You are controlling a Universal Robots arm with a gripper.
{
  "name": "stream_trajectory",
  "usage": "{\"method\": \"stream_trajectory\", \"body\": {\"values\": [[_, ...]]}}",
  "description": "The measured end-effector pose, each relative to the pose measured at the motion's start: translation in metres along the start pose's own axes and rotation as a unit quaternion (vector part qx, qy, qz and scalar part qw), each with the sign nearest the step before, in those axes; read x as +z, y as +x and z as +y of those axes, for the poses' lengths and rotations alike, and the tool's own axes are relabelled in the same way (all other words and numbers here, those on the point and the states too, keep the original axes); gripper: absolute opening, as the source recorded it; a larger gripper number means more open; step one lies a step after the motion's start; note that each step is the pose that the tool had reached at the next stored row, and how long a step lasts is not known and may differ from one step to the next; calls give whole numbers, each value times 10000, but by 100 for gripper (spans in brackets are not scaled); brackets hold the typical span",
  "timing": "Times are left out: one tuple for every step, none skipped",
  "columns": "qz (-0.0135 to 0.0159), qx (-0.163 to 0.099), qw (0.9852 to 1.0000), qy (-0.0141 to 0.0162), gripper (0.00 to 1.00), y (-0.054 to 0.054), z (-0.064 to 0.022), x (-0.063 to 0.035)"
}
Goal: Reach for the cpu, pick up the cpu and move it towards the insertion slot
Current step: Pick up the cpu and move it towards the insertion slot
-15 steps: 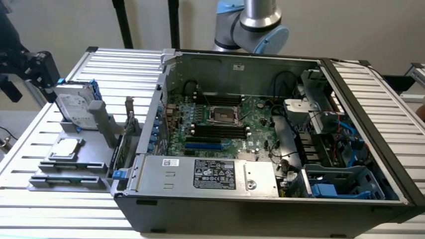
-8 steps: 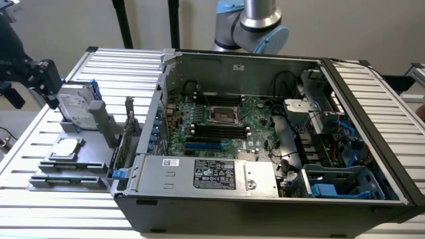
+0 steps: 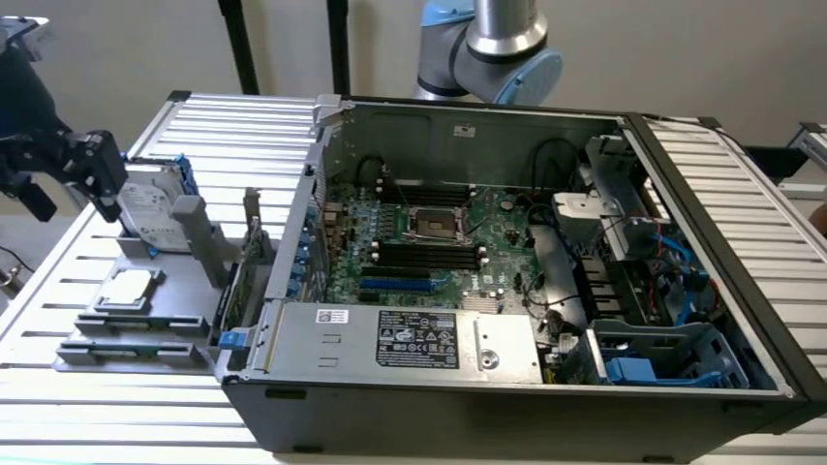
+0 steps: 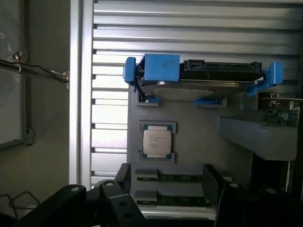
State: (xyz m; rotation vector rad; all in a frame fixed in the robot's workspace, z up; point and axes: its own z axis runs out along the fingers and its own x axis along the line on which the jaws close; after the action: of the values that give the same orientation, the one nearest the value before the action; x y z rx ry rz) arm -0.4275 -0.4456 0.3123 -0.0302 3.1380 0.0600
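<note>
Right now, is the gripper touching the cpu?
Apart. The wrist view shows the cpu lying on its grey holder, with RAM sticks between it and the open gripper.

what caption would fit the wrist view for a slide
Open gripper over the grey fixture, cpu lying on it near the blue-framed hard drive

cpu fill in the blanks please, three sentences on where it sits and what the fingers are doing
The cpu lies flat on the grey holder, ____ the computer case.
The hard drive on the same holder has a ____ frame.
The gripper hovers with its fingers ____, holding nothing.
Missing words: outside, blue, open.
</note>
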Motion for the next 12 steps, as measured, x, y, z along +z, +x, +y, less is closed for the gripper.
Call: {"method": "stream_trajectory", "body": {"values": [[0,0,10000,0,71,0,-1,19],[0,0,10000,0,71,0,-2,37],[0,0,10000,0,71,0,-2,54],[0,0,10000,0,71,0,-3,73],[0,0,10000,0,71,1,-4,90],[0,0,10000,0,71,0,-4,110],[1,0,10000,0,71,1,-5,127],[0,0,10000,0,71,0,-6,146],[0,0,10000,0,71,1,-6,164],[0,0,10000,0,71,1,-7,182],[0,0,10000,0,71,1,-8,200],[0,0,10000,0,71,1,-8,218]]}}
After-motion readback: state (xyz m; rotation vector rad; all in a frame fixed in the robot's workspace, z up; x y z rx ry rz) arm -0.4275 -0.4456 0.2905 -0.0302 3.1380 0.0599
